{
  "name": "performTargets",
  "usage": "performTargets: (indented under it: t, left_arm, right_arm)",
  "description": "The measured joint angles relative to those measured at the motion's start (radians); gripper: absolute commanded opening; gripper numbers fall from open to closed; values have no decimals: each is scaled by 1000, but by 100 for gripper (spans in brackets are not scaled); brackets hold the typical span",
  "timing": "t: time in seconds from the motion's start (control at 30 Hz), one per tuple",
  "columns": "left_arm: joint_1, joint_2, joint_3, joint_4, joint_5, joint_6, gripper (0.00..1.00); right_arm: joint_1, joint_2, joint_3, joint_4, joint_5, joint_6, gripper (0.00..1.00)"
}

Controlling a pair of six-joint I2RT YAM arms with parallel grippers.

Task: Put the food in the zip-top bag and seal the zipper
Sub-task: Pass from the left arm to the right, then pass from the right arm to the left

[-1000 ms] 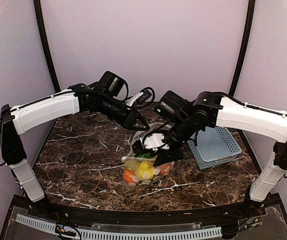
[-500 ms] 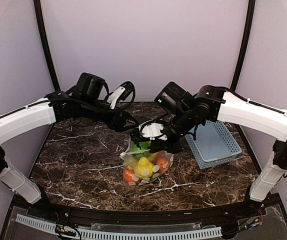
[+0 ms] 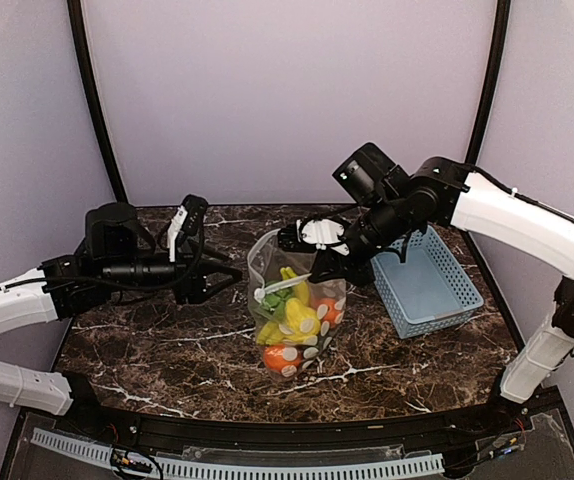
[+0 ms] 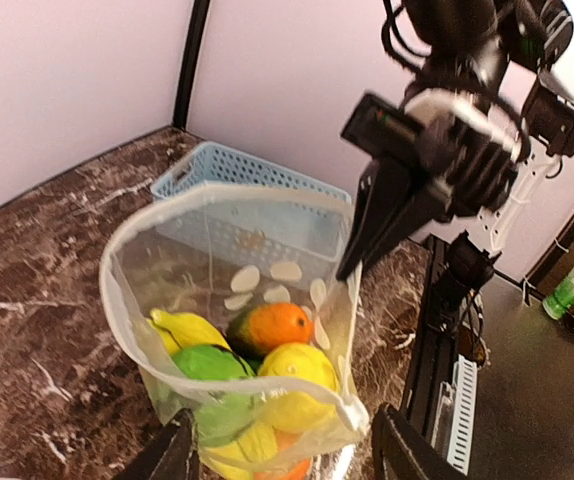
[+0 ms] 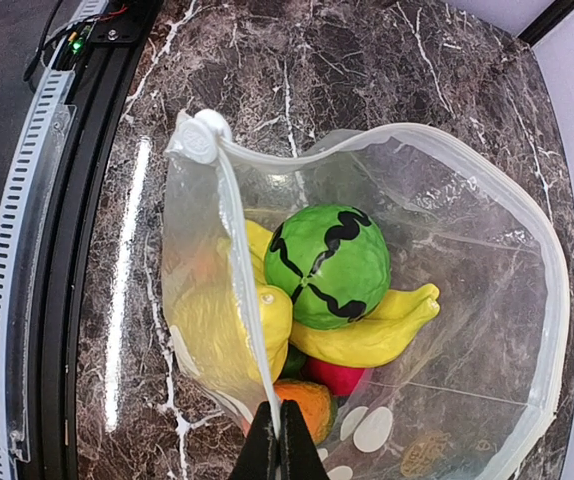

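The zip-top bag [image 3: 292, 305], loaded with the food [image 3: 299, 322], is held up by its zipper [image 5: 242, 270] in the right end effector [image 5: 282, 440], whose fingers are pressed together on the strip. A spill is the risk: the mouth gapes and the whole weight hangs from one pinch, so the bag could slip or be tipped onto the counter [image 3: 157, 340] (the blue basket [image 3: 437, 290] stands just beside). The seal could also be closed crooked if only one lip is drawn. The bag hangs below the right end effector. The left end effector [image 3: 231, 282], spread and empty, is placed apart on the bag's left.
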Motion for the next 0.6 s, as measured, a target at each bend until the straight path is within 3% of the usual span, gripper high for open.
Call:
performTargets:
  t: [0.13,0.4,0.6]
  left_arm:
    - [-44,0,-87,31,20,-56,49]
    - [-120,-55,-176,119,-3,-147,56]
    - [-178,-14,-222,219,-79,-172,50]
  right_arm:
    - [0,0,0,0,-8,2,0]
    - [0,0,0,0,-12,4,0]
    - [0,3,0,1,-15,7,0]
